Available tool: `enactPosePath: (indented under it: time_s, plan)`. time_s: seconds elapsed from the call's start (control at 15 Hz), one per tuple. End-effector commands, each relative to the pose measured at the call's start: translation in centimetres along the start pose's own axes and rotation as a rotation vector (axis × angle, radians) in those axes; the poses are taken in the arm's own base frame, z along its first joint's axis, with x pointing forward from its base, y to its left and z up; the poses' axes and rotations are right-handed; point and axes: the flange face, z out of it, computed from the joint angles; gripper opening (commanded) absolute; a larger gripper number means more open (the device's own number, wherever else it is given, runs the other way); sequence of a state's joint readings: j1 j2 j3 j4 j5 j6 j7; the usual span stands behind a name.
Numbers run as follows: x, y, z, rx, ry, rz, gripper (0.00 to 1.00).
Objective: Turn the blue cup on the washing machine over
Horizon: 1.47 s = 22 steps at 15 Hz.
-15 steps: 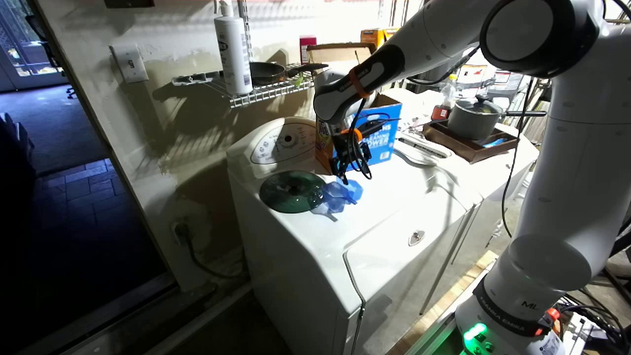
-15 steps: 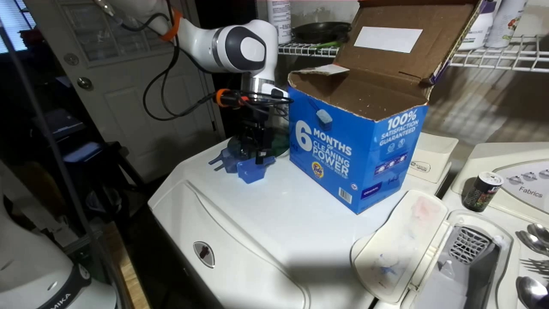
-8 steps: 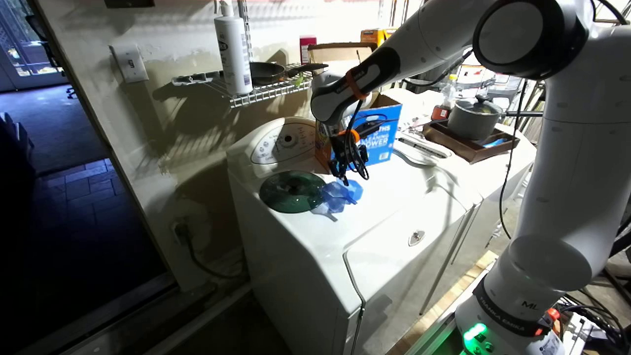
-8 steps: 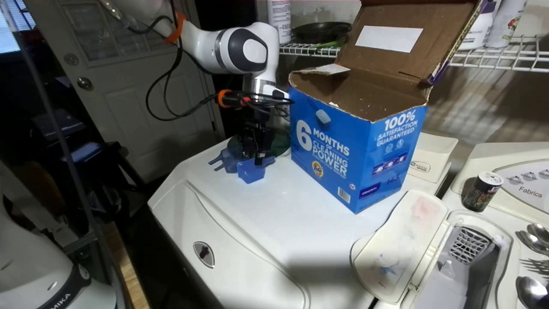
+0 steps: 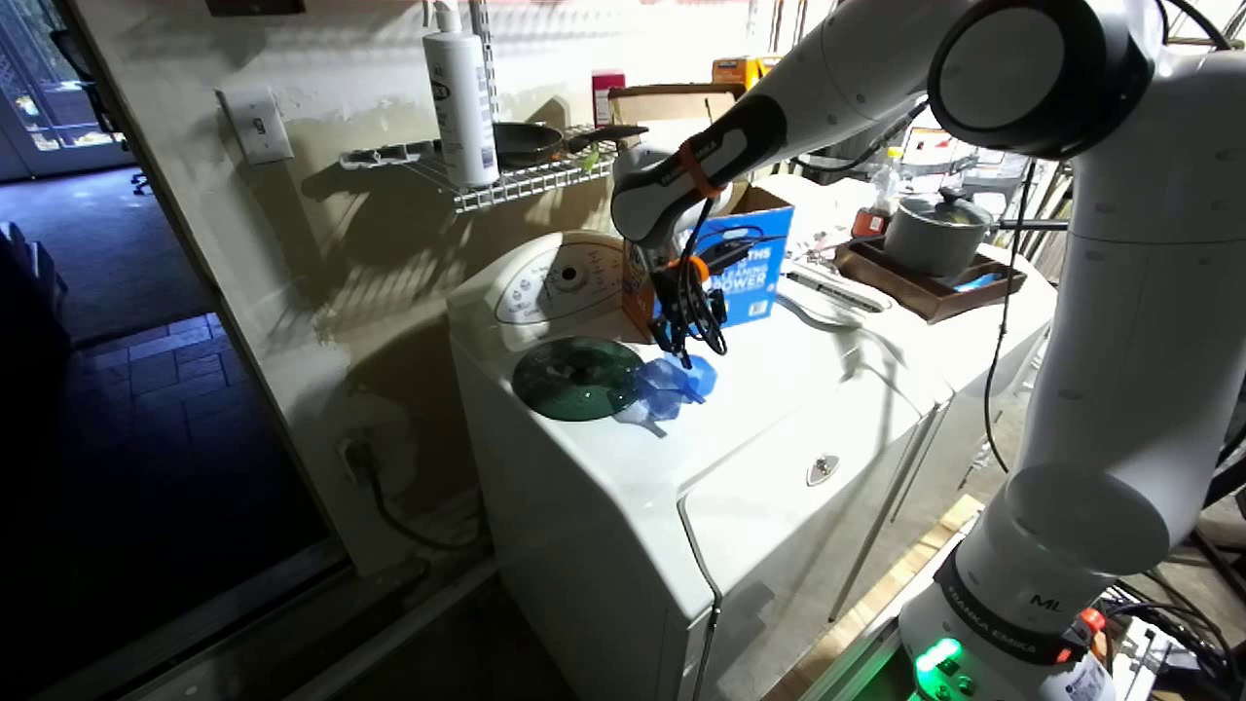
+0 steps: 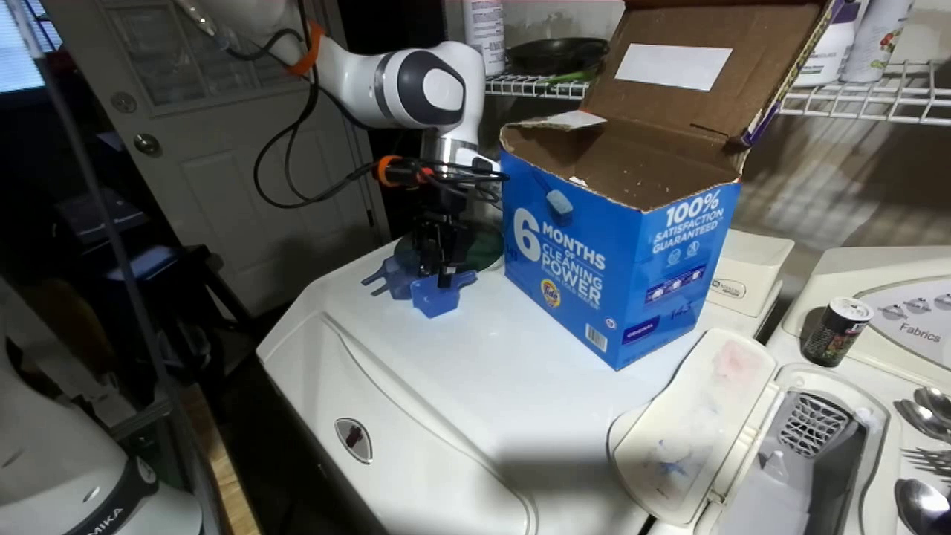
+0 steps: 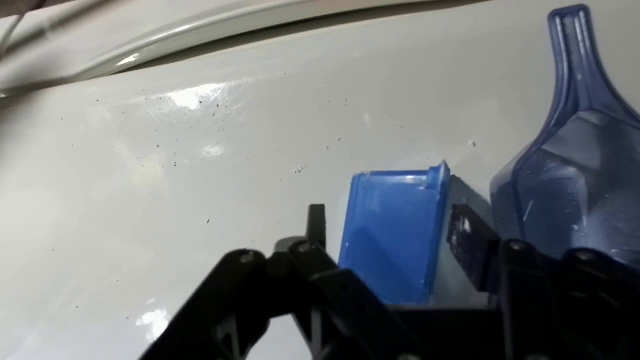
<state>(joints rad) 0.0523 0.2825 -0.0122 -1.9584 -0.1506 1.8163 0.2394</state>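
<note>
Poised with fingers (image 7: 316, 227) parted at the cup (image 7: 400, 240)

In the wrist view, a bright blue cup on the white top of the washer (image 7: 190, 175), between the two spread fingers of the pincer (image 7: 386, 220). A strip of white between the cup and the finger at left of that view; at right, a finger just beside the cup's edge. Height of the fingertips against the cup: impossible to tell. Likewise the direction of its mouth.

Close beside the cup, a darker, see-through blue scoop (image 7: 580, 185). In an exterior view, the same scoop between cup and a dark green disc (image 5: 569, 380). Near them, a large blue box (image 6: 587, 253) with raised lid and brown inside. In both exterior views, above the washer, a white arm (image 6: 416, 85) bent down towards the pincer, with looped black cables (image 6: 461, 174).

On a wire shelf (image 6: 535, 87), a dark pan (image 6: 557, 56) and a tall white bottle (image 5: 462, 107). Well apart from the cup, a pot (image 5: 934, 239) in a brown tray (image 5: 881, 282); also a dark can (image 6: 836, 334) beside a panel (image 6: 917, 316) marked "Fabrics".
</note>
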Motion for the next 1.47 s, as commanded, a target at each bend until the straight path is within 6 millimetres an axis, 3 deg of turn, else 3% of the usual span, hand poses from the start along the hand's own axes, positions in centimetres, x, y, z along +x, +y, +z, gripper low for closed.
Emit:
enactPosePath:
  time_s: [0.0,0.33,1.0,1.4]
  plan:
    - [1.7,-0.2,0.1,-0.027,-0.016,0.005,0.34]
    - [1.3,-0.1,-0.1,-0.027,-0.011,0.009,0.01]
    - [-1.2,1.1,-1.1,0.05,0.064,-0.022,0.01]
    - [-4.0,2.8,-1.4,0.14,0.191,-0.029,0.01]
